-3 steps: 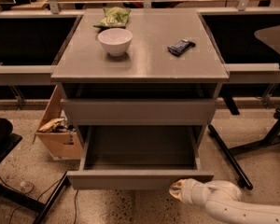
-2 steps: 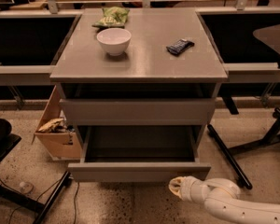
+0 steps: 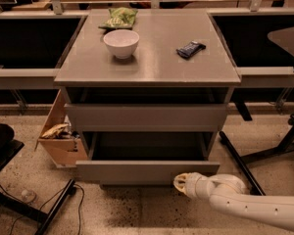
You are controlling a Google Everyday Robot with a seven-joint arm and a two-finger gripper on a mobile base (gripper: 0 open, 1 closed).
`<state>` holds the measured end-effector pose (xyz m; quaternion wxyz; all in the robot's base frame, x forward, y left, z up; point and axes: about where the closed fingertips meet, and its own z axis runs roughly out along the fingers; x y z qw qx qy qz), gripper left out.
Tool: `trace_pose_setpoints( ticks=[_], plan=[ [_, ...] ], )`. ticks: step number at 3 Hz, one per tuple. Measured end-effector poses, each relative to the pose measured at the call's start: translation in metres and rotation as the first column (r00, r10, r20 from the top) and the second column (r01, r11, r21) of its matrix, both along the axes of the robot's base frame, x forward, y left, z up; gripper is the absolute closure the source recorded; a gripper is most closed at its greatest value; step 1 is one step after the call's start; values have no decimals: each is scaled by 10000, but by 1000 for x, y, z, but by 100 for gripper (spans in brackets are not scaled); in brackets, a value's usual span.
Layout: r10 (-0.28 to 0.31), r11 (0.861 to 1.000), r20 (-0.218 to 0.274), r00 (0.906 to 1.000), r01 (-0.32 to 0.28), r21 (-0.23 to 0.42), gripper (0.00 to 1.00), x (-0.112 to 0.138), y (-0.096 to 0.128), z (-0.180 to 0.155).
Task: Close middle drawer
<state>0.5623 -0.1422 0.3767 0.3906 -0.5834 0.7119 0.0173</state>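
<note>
The rounded cream gripper (image 3: 183, 184), its spread impossible to tell, seemingly touches the flat grey middle drawer (image 3: 137, 172) just above it.

Nothing legible anywhere, not on bag (image 3: 118, 17) or wrapper (image 3: 190, 49); gripper (image 3: 182, 184) down at five o'clock, by the middle drawer (image 3: 147, 171).

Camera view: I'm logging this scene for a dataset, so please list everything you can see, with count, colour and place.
cabinet: one, grey, centre
bowl: one, white, cabinet top, left
snack bag: one, green, behind the bowl
wrapped bar: one, dark blue, cabinet top, right
upper drawer: one, grey, under the top
middle drawer: one, grey, pulled out, below the upper drawer
box: one, brown, floor left of cabinet
arm: one, white, lower right
tool: one, pale, by the middle drawer's front, right end
</note>
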Motion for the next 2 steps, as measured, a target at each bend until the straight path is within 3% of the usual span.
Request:
trace_pose_setpoints(
  ticks=[1, 2],
  plan=[
    [110, 9999, 338, 9994, -107, -83, 100, 35, 6, 15],
    [110, 9999, 339, 9994, -107, -82, 100, 34, 6, 15]
  ],
)
